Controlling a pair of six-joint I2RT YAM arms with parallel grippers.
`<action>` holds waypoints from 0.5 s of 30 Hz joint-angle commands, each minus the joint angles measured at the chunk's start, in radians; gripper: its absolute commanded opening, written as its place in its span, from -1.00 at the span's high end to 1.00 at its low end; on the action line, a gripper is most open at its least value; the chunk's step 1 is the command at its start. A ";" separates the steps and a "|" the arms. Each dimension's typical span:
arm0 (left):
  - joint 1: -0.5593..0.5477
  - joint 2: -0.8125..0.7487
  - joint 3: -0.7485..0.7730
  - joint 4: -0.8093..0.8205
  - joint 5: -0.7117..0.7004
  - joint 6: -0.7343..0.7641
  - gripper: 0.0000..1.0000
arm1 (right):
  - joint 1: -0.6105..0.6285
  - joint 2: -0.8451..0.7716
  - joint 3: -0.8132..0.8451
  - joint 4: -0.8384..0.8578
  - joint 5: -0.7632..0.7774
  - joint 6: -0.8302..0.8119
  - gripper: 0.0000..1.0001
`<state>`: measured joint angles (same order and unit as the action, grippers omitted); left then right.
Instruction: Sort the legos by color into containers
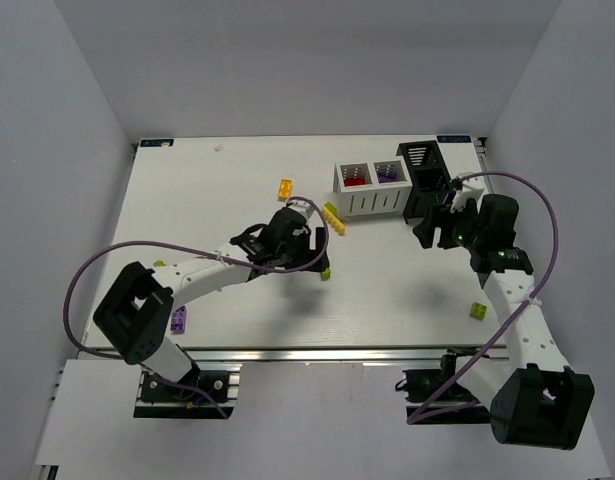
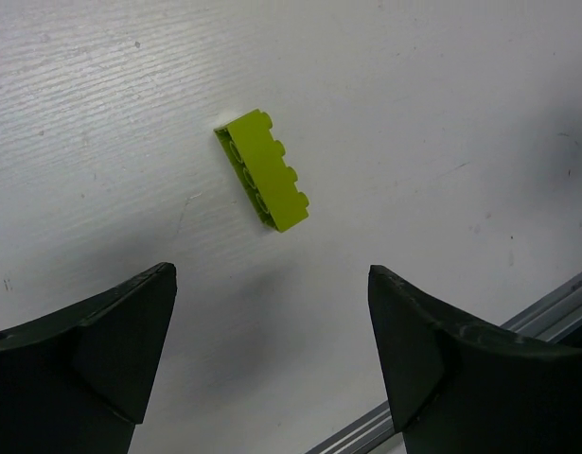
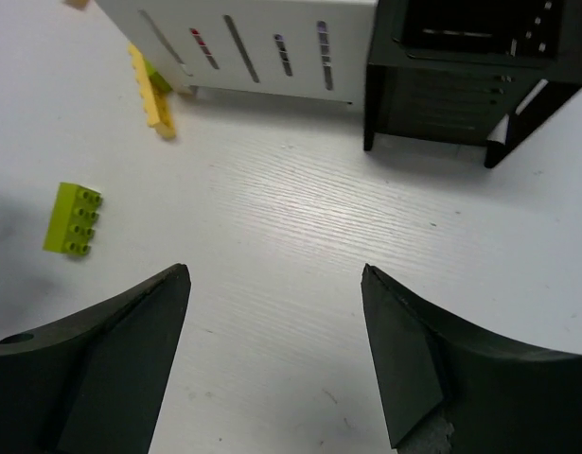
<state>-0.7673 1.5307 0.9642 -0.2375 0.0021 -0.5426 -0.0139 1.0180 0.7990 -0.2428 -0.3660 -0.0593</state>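
Note:
A lime green lego [image 2: 262, 170] lies flat on the white table just ahead of my left gripper [image 2: 272, 272], which is open with nothing between its fingers. From above, this gripper [image 1: 315, 258] hovers beside that brick [image 1: 325, 274]. My right gripper [image 3: 273, 270] is open and empty over bare table, in front of the black bin [image 3: 461, 66] and the white box [image 3: 262, 43]. From above, the right gripper [image 1: 434, 228] is just below the black bin [image 1: 424, 165]. The white box [image 1: 367, 205] holds red and purple bricks.
A yellow lego [image 1: 334, 218] lies at the white box's left corner, an orange one [image 1: 284, 188] farther left. Another lime lego [image 1: 478, 310] sits near the right arm, and a purple one [image 1: 178, 320] near the left arm's base. The table's metal front rail [image 2: 546, 307] runs close by.

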 commanded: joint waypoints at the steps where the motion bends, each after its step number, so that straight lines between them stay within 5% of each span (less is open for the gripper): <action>1: -0.026 0.026 0.074 -0.057 -0.079 -0.043 -0.83 | -0.044 -0.016 0.002 0.046 -0.042 -0.010 -0.56; 15: -0.135 0.370 0.416 -0.319 -0.438 -0.220 -0.76 | -0.086 -0.036 0.003 0.026 -0.126 -0.013 -0.47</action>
<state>-0.8864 1.8706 1.3018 -0.4660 -0.3138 -0.7101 -0.0856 1.0149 0.7883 -0.2390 -0.4652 -0.0666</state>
